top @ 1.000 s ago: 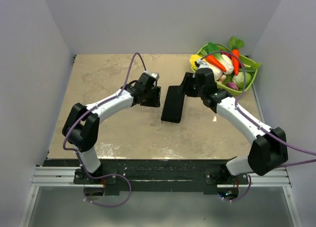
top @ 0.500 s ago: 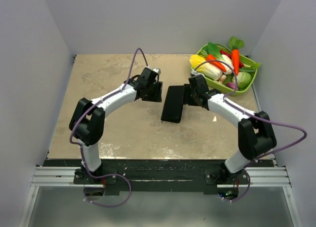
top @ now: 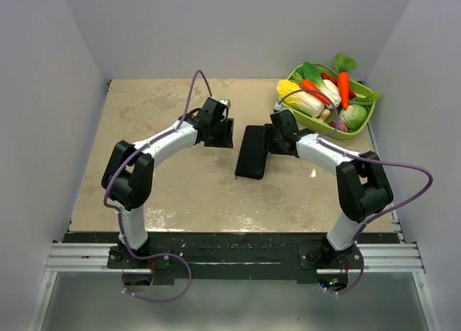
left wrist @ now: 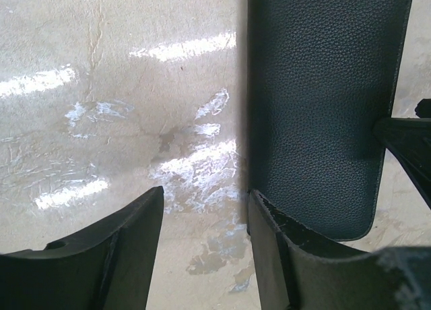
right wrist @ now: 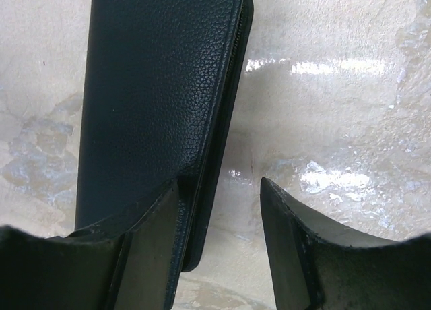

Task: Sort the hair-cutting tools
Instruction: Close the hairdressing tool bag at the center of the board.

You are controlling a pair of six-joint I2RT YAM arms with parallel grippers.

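Observation:
The hair-cutting tools do not show in any view. A flat black case [top: 253, 151] lies closed on the tan table [top: 166, 194]. My left gripper [top: 224, 135] is low at the case's left edge, open. In the left wrist view the case [left wrist: 316, 108] fills the right side; the left gripper [left wrist: 205, 195] has only bare table in its gap, with one finger at the case's edge. My right gripper [top: 272, 139] is at the case's right side, open. In the right wrist view the right gripper [right wrist: 219, 185] straddles the long edge of the case [right wrist: 155, 101], with one finger over its top.
A green basket [top: 367, 108] of toy vegetables stands at the back right corner. White walls close in the table on the left, back and right. A tip of the right gripper's finger [left wrist: 411, 141] shows at the right edge of the left wrist view.
The right arm has folded inward and brought its gripper down against the case's right side. The left gripper has shifted slightly toward the back, staying beside the case.

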